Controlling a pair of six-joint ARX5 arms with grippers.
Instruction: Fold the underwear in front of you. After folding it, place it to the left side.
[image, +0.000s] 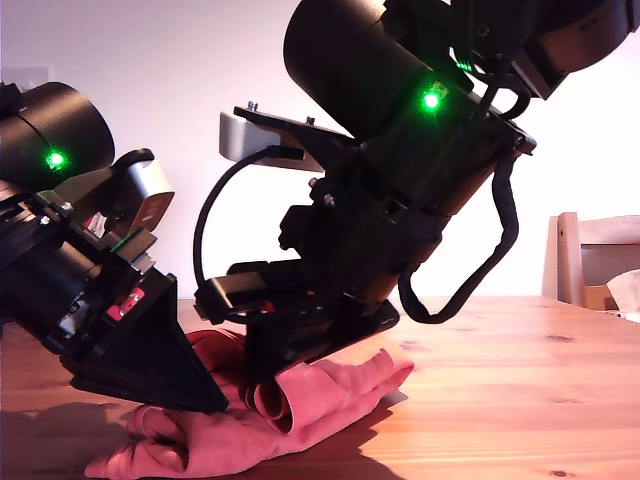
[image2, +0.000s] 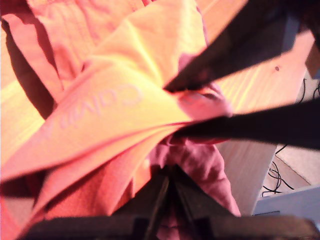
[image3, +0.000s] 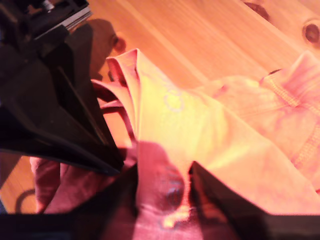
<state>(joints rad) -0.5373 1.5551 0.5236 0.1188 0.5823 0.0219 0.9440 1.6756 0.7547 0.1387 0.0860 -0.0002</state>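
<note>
Gripping the underwear (image: 330, 395) on the table (image: 520, 390), both hands crowd together.

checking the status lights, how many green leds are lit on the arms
2. One green LED is on the arm at the exterior view's left, one green LED on the upper arm near centre. Others may be hidden.
</note>
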